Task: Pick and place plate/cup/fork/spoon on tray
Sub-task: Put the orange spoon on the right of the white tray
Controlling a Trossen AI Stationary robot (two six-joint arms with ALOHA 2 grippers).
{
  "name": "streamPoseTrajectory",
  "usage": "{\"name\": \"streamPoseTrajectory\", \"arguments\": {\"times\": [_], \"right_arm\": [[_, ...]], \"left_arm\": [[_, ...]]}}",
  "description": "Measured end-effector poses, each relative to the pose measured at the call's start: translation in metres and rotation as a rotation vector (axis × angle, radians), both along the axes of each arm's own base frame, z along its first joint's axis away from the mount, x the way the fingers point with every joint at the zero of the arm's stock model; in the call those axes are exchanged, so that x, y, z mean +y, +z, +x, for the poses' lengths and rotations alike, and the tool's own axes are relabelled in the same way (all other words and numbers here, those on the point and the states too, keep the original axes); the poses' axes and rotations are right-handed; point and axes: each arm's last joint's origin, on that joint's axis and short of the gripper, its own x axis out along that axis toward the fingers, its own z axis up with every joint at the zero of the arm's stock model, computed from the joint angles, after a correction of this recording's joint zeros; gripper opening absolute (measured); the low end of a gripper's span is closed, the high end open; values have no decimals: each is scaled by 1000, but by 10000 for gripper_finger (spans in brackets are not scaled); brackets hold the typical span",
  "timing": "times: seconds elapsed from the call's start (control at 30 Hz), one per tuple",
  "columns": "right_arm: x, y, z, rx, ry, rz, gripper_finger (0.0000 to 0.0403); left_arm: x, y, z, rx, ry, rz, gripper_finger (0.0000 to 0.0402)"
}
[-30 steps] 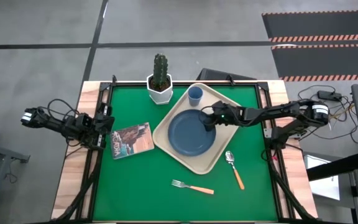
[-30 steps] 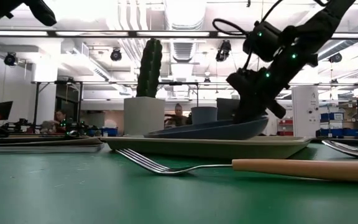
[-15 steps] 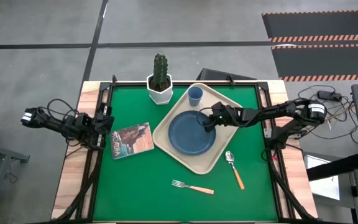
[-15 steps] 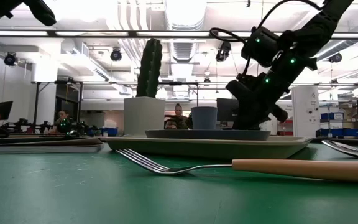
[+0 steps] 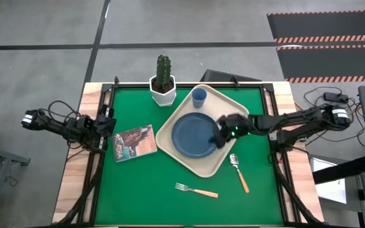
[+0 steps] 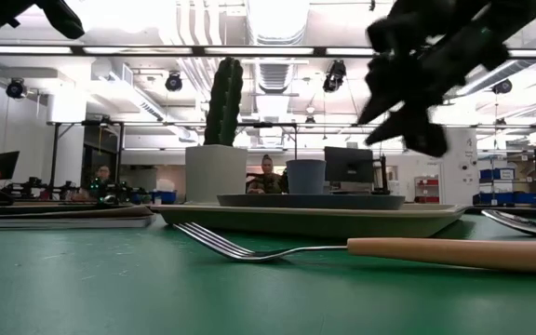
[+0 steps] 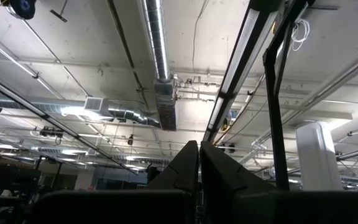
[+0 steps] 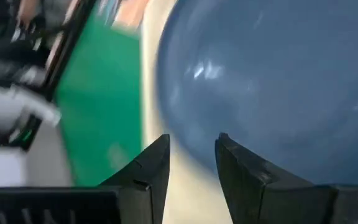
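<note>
Looking straight down, a green table is seen with a cream tray (image 5: 231,101) set at an angle right of centre. The dark blue plate (image 5: 195,135) lies flat in the tray's middle, and the small blue cup (image 5: 199,96) stands upright in the tray's far corner, apart from the plate. 2 of the 4 pieces are therefore judged to be placed.

The right gripper (image 5: 221,134) is held above the plate's right edge, over the tray. In the low view it is seen raised clear of the plate, touching nothing. Its 2 fingers (image 8: 149,167) are spread apart with only the cream tray and the plate's blue edge visible between them, so nothing is carried. It is judged to be free for the cutlery.

The spoon (image 5: 239,171) lies on the green mat just beside the tray's near-right edge, bowl toward the tray, close to the right gripper. The fork (image 5: 196,189) lies farther toward the near edge, well apart from the tray, tines pointing left. Both lie flat, so a low pinch on the thin handles is likely needed.

The left gripper (image 5: 111,137) is parked at the table's left edge, near a picture card (image 5: 135,142), with its fingers pressed together. A cactus in a white pot (image 5: 163,88) stands at the far side, just left of the tray.
</note>
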Motion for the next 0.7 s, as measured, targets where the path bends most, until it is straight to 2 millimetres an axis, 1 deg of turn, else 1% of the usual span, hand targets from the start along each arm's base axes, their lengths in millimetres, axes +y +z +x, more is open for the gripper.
{"name": "streamPoseTrajectory", "arguments": {"times": [0.1, 0.17, 0.23, 0.27, 0.33, 0.43, 0.5, 0.6, 0.7], "right_arm": [[29, -8, -9, 147, 36, 104, 110], [45, -18, -20, 319, 23, 149, 107], [57, -23, -32, 497, -7, 133, 103], [63, -23, -35, 555, -29, 97, 101], [75, -14, -34, 583, -57, 45, 98], [91, 6, -29, 571, -76, 6, 91], [100, 14, -26, 575, -66, -52, 89], [109, 18, -23, 613, -49, -125, 91], [115, 15, -20, 699, -62, -159, 100]], "left_arm": [[0, 0, 0, 0, 1, -1, 0], [0, 0, 0, 2, 1, -1, 0], [0, 0, 0, 1, 1, -1, 0], [0, 0, 0, 1, 1, -1, 0], [0, 0, 0, 2, 1, -1, 0], [0, 0, 0, 5, 12, -8, 0], [1, 0, 0, 9, 31, -18, 0], [1, -1, 0, 13, 41, -25, 0], [1, -1, 1, 18, 43, -26, 0]]}}
